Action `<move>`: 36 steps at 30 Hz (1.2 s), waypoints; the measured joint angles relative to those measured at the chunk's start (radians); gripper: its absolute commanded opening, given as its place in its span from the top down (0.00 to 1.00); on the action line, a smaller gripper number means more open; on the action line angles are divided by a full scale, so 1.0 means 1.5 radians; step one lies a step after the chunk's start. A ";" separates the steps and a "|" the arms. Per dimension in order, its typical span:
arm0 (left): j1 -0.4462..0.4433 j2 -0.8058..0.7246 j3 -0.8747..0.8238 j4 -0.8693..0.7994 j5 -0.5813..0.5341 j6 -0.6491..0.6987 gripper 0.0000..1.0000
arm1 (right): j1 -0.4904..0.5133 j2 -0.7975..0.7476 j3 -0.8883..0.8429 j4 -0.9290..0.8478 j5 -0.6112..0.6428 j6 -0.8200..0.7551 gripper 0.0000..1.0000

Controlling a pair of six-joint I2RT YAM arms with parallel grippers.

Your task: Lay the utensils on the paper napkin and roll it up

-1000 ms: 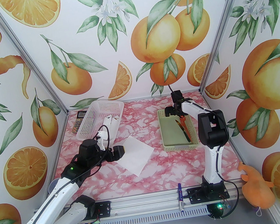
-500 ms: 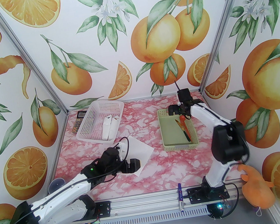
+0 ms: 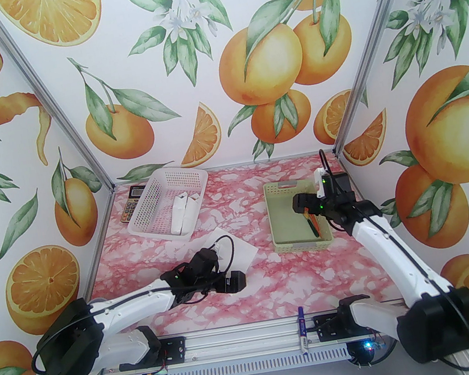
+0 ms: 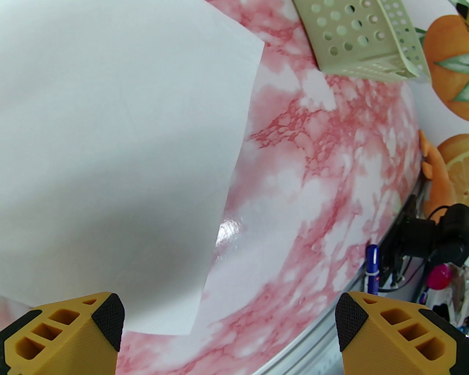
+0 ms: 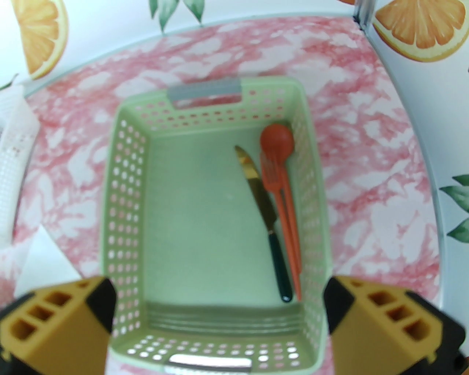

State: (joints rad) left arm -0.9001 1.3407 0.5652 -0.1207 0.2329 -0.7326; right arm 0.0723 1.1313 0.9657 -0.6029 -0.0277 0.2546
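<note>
Pink-marbled tabletop (image 3: 301, 273) lies under both arms: the left gripper (image 4: 231, 318), jaws spread wide and empty, sits over the near corner of the white paper napkin (image 4: 110, 146), which lies flat on the marble to the left of the green basket (image 5: 124, 190). The right gripper (image 5: 220, 304), likewise gaping and holding nothing, hovers above that basket's near end. Below it the utensils (image 5: 287, 227) lie together along the basket's right wall: a gold-bladed knife (image 5: 262, 205) with a dark handle, an orange fork (image 5: 273, 175) and an orange spoon (image 5: 277, 141).
</note>
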 measured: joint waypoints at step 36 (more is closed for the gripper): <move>-0.034 0.152 0.075 0.096 0.084 0.043 0.00 | 0.000 0.149 0.032 -0.115 0.023 -0.032 0.28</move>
State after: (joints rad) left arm -0.9504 1.5692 0.6773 0.0238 0.3584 -0.6674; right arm 0.0723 1.3552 1.0142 -0.7753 0.0074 0.2070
